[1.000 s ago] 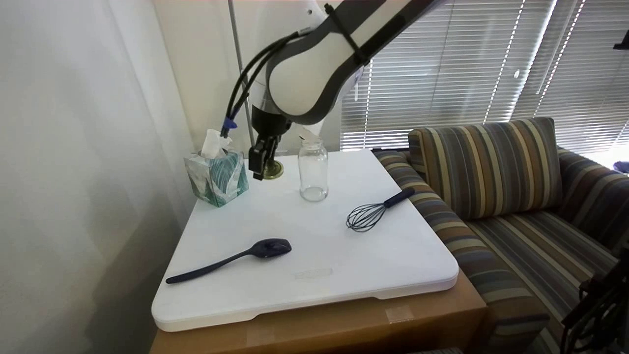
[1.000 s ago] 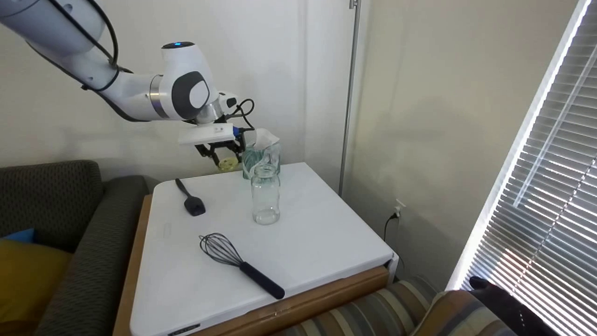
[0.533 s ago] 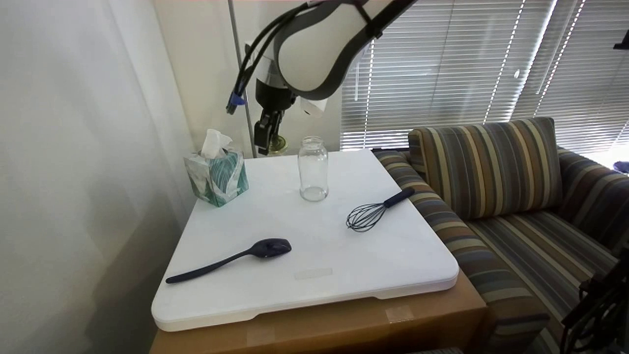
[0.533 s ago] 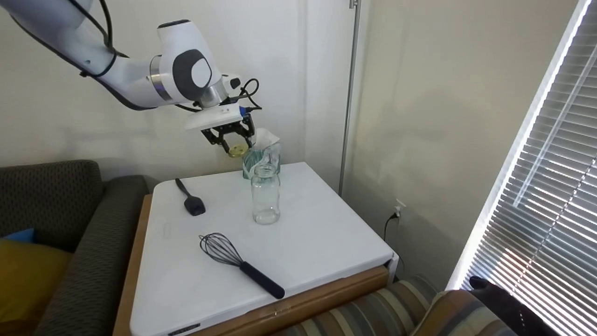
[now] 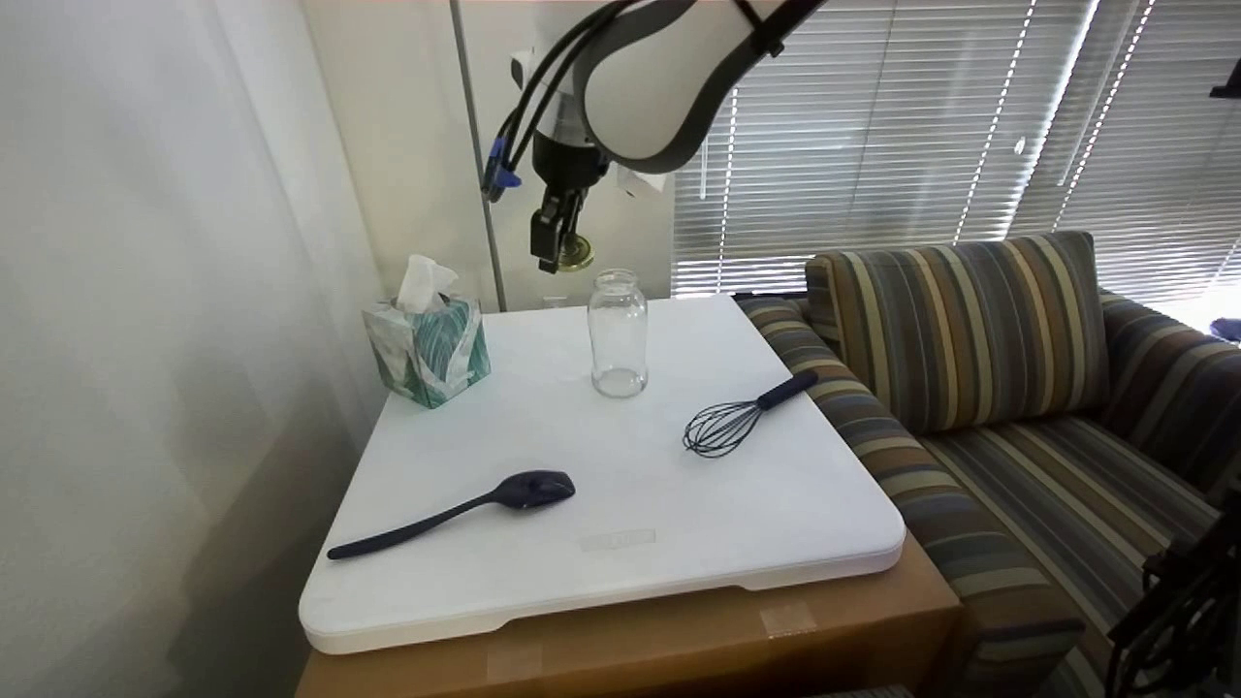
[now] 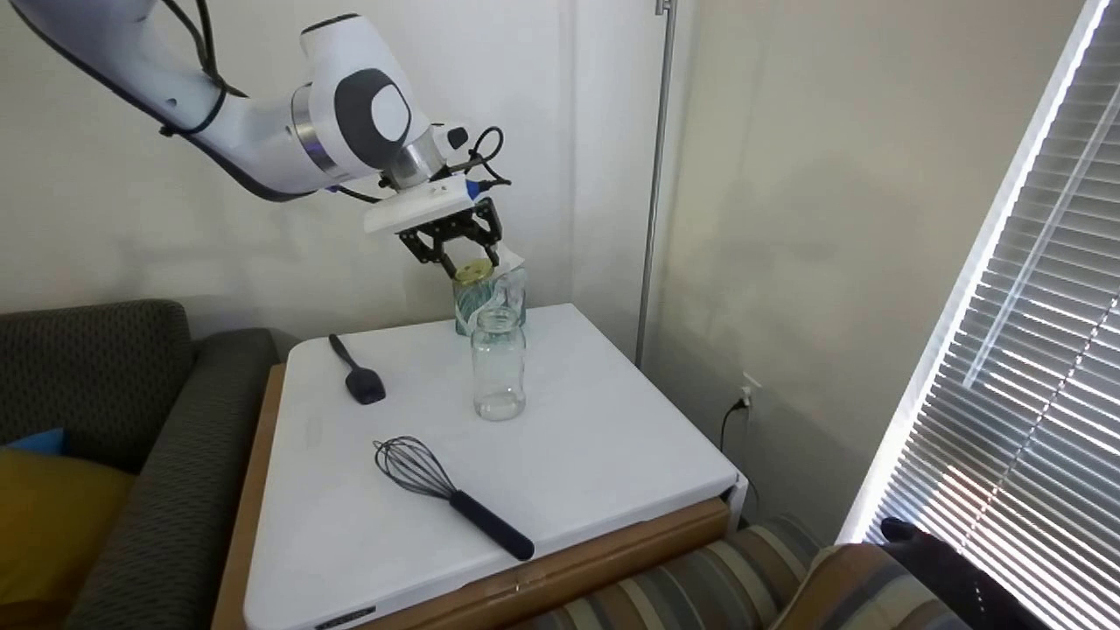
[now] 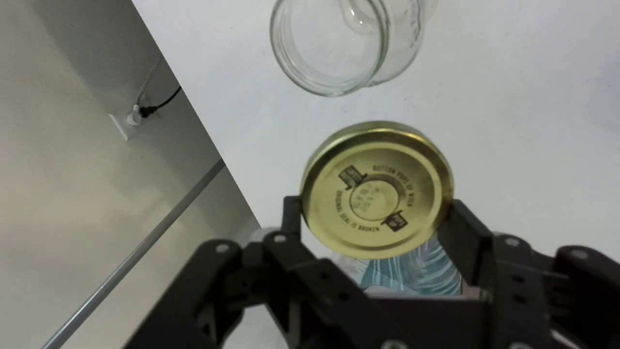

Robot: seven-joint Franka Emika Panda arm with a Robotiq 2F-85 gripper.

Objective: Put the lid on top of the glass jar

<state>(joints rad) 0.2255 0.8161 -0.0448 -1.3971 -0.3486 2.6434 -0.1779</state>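
Note:
The lid, a flat gold disc (image 7: pixel 375 189), is held by its edges between the fingertips of my gripper (image 7: pixel 375 211). In both exterior views the lid (image 5: pixel 579 254) (image 6: pixel 473 271) is in the air above the table's height and looks tilted. The clear glass jar (image 5: pixel 619 339) stands upright and open on the white table, and it also shows in an exterior view (image 6: pixel 499 372). The lid is apart from the jar, higher than its mouth and off to the tissue box side. In the wrist view the jar's open mouth (image 7: pixel 334 89) lies just beyond the lid.
A teal tissue box (image 5: pixel 436 354) stands at a table corner, partly behind the gripper in the wrist view (image 7: pixel 411 274). A dark spatula (image 5: pixel 528 490) and a black whisk (image 5: pixel 722 427) lie on the white table (image 5: pixel 679 523). A striped armchair (image 5: pixel 873 427) stands beside it.
My gripper has risen with the lid and moved towards the jar, to the right in both exterior views. The jar, tissue box, spatula and whisk have not moved.

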